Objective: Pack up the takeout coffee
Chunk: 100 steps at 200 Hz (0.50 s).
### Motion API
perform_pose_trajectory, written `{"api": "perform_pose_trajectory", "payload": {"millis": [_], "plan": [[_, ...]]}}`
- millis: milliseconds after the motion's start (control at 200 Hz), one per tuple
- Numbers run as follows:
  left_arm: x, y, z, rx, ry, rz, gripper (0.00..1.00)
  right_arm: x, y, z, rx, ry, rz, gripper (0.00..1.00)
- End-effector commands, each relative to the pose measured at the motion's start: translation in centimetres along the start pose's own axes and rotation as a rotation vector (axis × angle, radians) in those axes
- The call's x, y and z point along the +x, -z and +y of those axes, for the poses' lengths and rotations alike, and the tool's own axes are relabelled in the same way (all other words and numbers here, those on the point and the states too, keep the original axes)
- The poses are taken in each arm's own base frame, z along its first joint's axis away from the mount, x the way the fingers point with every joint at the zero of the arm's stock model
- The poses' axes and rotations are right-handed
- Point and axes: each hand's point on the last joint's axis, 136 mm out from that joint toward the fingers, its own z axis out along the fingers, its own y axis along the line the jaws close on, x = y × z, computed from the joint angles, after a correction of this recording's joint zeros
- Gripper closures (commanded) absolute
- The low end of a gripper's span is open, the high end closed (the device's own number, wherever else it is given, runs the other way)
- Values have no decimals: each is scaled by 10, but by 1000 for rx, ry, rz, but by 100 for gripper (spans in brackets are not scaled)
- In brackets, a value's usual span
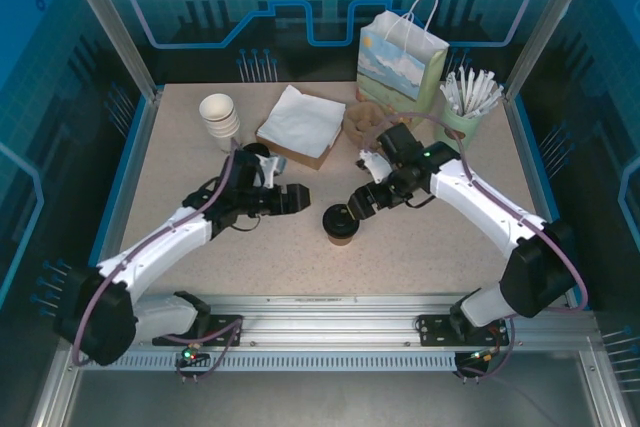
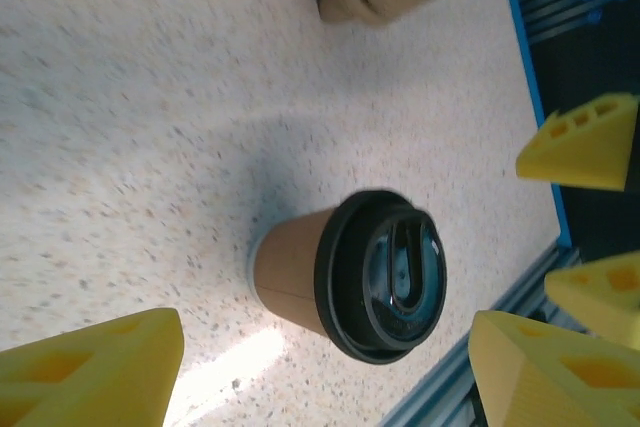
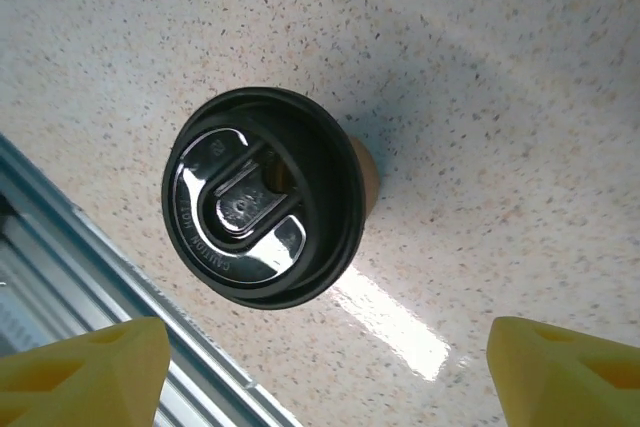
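The takeout coffee (image 1: 340, 225), a small brown paper cup with a black lid, stands upright on the speckled table between my two arms. My left gripper (image 1: 298, 198) hovers just left of it, open, with nothing between its yellow fingers. My right gripper (image 1: 357, 204) is close above and to the right of the cup, also open and empty. In the left wrist view the coffee (image 2: 345, 272) lies ahead of the left gripper (image 2: 320, 387), apart from both fingers. The black lid (image 3: 260, 197) is seen from above, ahead of the right gripper (image 3: 325, 377).
A gift bag (image 1: 400, 55) with white handles stands at the back right, next to a cup of white straws (image 1: 468, 97). A stack of white paper cups (image 1: 220, 119), napkins on a box (image 1: 300, 125) and brown sleeves (image 1: 365, 122) line the back. The metal rail (image 1: 330, 307) runs along the near edge.
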Motion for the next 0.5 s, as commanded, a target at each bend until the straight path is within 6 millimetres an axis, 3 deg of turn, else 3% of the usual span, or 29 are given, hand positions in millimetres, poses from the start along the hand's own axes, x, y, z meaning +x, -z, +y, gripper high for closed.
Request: {"api": "perform_pose_trajectory", "payload": {"millis": [0, 190, 495], "plan": [[3, -20, -16, 64, -27, 38, 23, -4, -14, 12, -204, -62, -39, 18], [22, -49, -13, 71, -19, 138, 24, 5, -35, 5, -258, -110, -12, 19], [29, -64, -13, 91, -8, 187, 27, 12, -55, -11, -238, -147, 23, 27]]}}
